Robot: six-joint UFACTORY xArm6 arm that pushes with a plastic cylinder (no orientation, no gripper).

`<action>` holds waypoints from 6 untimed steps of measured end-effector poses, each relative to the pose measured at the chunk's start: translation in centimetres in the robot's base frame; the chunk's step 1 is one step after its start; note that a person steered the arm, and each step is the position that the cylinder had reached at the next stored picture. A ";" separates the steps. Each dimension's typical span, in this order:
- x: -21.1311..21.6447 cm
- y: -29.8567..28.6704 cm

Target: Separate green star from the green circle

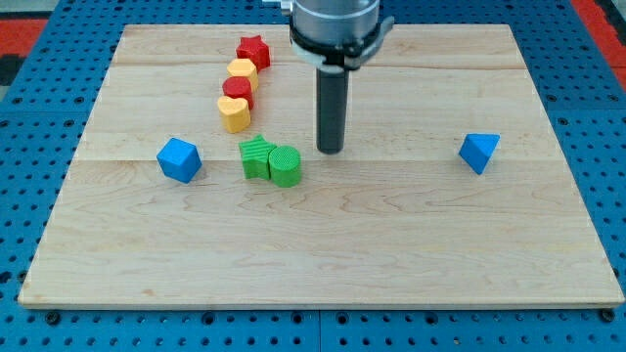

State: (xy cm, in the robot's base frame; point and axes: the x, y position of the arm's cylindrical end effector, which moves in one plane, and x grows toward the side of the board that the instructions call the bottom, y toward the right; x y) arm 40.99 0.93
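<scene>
The green star [256,156] and the green circle [286,166] sit side by side, touching, a little left of the board's middle; the star is on the left. My tip [331,151] rests on the board just right of and slightly above the green circle, a small gap apart from it.
A column of blocks runs above the green pair: a red star [253,50], a yellow hexagon [242,70], a red circle [238,92] and a yellow heart [234,113]. A blue cube [179,158] lies left of the green star. A blue triangle [478,152] lies far right.
</scene>
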 end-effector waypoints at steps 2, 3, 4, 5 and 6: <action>2.3 -11.4; 4.6 -11.6; 7.9 -11.5; 9.6 -8.9; 4.5 -8.7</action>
